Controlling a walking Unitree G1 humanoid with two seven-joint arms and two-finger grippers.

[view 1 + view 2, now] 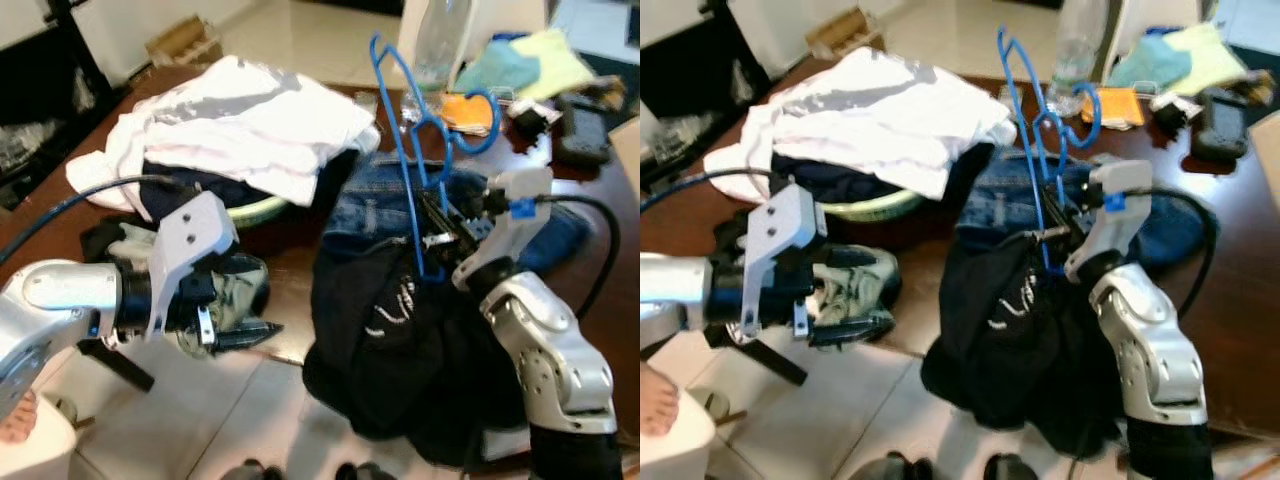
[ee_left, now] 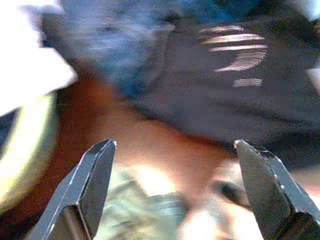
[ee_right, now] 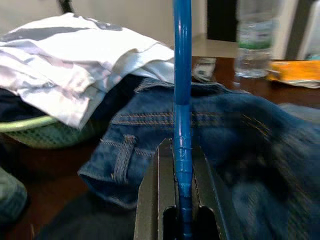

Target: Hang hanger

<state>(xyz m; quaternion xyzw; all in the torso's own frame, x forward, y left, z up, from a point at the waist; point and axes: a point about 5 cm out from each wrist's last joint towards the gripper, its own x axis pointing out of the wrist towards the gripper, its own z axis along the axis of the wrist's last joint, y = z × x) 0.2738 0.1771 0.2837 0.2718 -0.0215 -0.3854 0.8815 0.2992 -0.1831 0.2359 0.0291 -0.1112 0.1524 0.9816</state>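
My right gripper is shut on a blue plastic hanger, holding it upright above the brown table. In the right wrist view the hanger's bar runs straight up from between the closed fingers. A black garment with white print lies below the hanger, draping over the table's front edge. My left gripper is open, low at the table's front left, near a crumpled greenish cloth. Its fingertips stand wide apart, pointing toward the black garment.
Blue jeans lie behind the hanger. A pile of white clothes sits over a green basket. A plastic bottle, orange packet and dark items crowd the far right. A person's foot shows on the tiled floor.
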